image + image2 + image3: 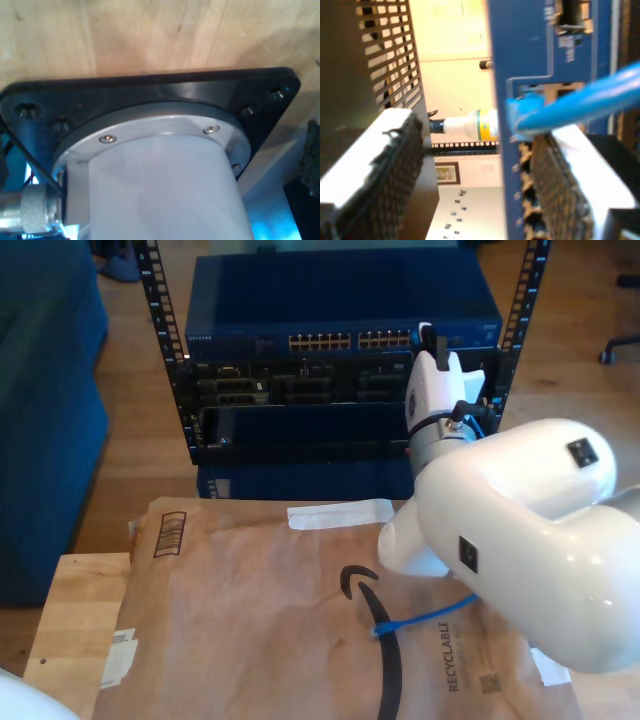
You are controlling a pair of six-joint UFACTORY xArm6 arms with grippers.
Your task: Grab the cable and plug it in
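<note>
Wooden flooring surrounds a rack of network gear, which I take as my landmark; in front of it a table carries flattened brown packaging. Going from the exterior view's left to its right, the blue switch sits at the rack's top with its row of ports facing the table, and my second arm reaches up to the rack's front near that row's right end. The cable runs across the packaging before the rack and passes up behind the arm; in the second wrist view its blue-booted plug is right at a port opening in the switch face, probably plugged in already and let go. My second claw has its ribbed pads well apart, and the cable crosses above one pad, so it is not gripped. My first claw is wide open; its camera looks at an arm base bolted to wood.
</note>
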